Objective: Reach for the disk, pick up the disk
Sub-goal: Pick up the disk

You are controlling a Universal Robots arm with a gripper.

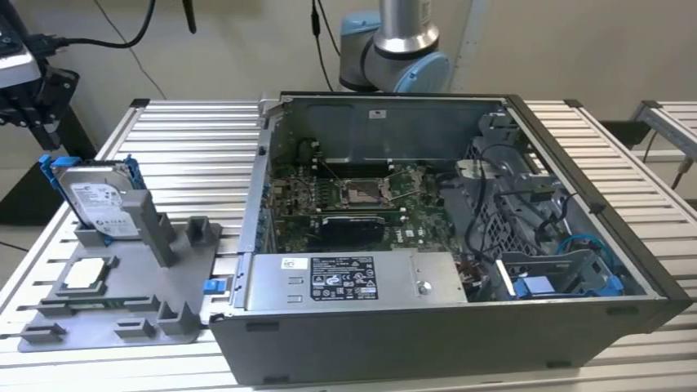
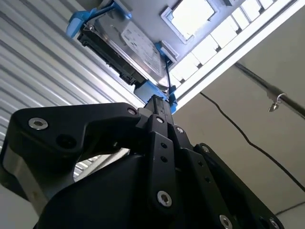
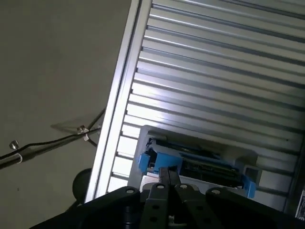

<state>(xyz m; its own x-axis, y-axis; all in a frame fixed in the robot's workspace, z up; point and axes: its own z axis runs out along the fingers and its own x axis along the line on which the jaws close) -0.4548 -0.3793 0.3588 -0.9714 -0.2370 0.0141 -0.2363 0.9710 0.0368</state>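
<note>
The disk is a silver-grey hard drive with a white label and blue rails. It stands on edge in a grey holder at the exterior view's left. My black gripper hangs above and to the left of it, over the table's edge, apart from the drive. In both wrist views the two fingers lie together, shut on nothing, the gripper pointing at the disk. In the first wrist view the gripper sits just short of the blue rail of the disk.
An open computer case takes up the middle and right of the ribbed metal table. A grey box with a black-and-white label sits inside it at the front. A small square silver chip lies on the grey fixture. Cables trail on the floor.
</note>
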